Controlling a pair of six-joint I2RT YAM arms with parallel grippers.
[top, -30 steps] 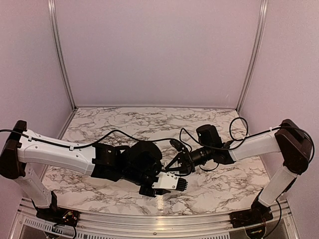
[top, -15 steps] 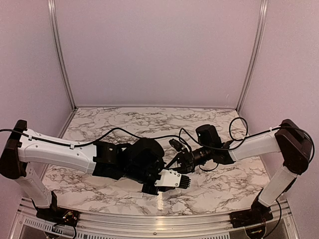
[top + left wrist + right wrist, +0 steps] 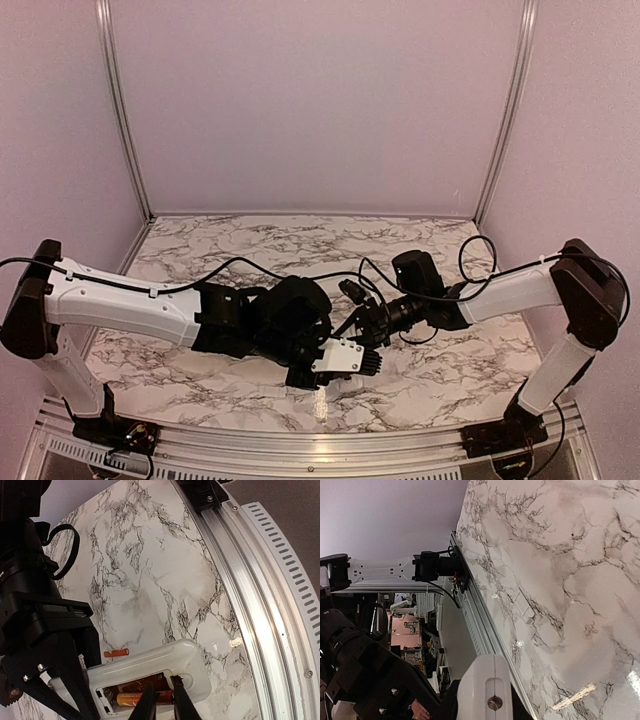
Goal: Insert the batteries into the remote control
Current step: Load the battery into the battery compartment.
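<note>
White plastic fills the lower part of your left wrist view: the remote control (image 3: pixel 187 662) sits over the marble bench (image 3: pixel 150 570), not far from the aluminium front rail (image 3: pixel 245 595). Its back faces that camera and its battery recess is uncovered. Your right jaws are clamped on the end at the left of that view, with a black finger (image 3: pixel 82 680) against the white body. One orange-red battery (image 3: pixel 132 698) lies lengthwise in the recess. Your left jaws stand at the recess with only a narrow gap between the fingers (image 3: pixel 149 705), and the battery's end shows in that gap. You cannot tell whether they pinch it or merely press on it. A second battery (image 3: pixel 116 653) shows just past the remote's long edge, against the marble.
</note>
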